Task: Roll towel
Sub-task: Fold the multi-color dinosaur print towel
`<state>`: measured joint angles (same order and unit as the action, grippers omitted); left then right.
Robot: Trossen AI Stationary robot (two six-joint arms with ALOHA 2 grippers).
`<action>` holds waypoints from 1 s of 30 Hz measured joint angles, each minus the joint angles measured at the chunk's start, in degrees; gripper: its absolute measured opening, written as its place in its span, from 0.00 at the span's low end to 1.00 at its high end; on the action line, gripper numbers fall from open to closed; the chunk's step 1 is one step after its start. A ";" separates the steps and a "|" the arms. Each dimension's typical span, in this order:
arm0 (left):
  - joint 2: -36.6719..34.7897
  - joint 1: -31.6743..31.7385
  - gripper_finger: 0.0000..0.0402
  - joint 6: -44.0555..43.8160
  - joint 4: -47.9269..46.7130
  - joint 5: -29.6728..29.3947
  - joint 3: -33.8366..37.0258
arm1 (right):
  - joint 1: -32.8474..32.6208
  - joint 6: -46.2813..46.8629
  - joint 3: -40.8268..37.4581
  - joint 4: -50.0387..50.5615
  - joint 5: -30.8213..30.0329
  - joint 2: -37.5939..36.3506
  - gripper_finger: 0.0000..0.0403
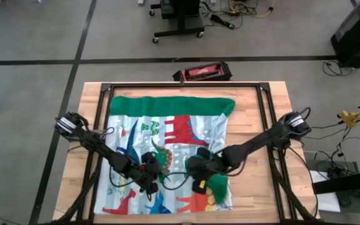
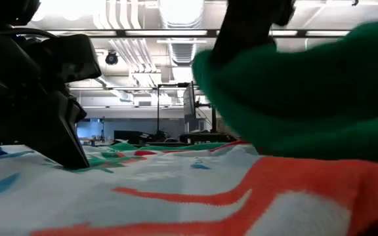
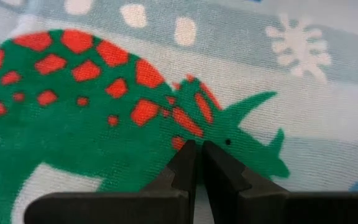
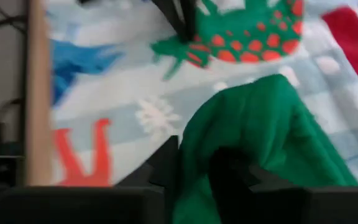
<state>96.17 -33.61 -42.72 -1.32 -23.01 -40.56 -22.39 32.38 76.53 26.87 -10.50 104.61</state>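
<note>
Free room and obstacles, table surface:

- Towel: spread over most of the wooden table; far green border flat, near right corner bunched into a raised green fold.
- Left gripper: low over the towel's middle, fingers pressed together, blocking the centre.
- Right gripper: just beside it, at the raised fold; narrow gap between the two.
- Bare wood: open strips along both sides.
- Black frame rails: border those strips.
- Red-and-black box: beyond the far edge.

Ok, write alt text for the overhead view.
A dinosaur-print towel with a green border lies spread on a wooden table. Two dark robot arms meet over its near half: the left gripper shut on the print, the right gripper at a bunched green corner.
</note>
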 joint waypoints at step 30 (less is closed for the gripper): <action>-5.45 -0.76 0.03 3.79 7.52 -4.54 -0.03 | -9.82 29.20 -24.98 29.38 -1.50 -20.73 0.57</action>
<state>90.72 -34.37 -38.94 6.21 -27.55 -40.60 -32.21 61.57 51.55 56.26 -12.00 83.89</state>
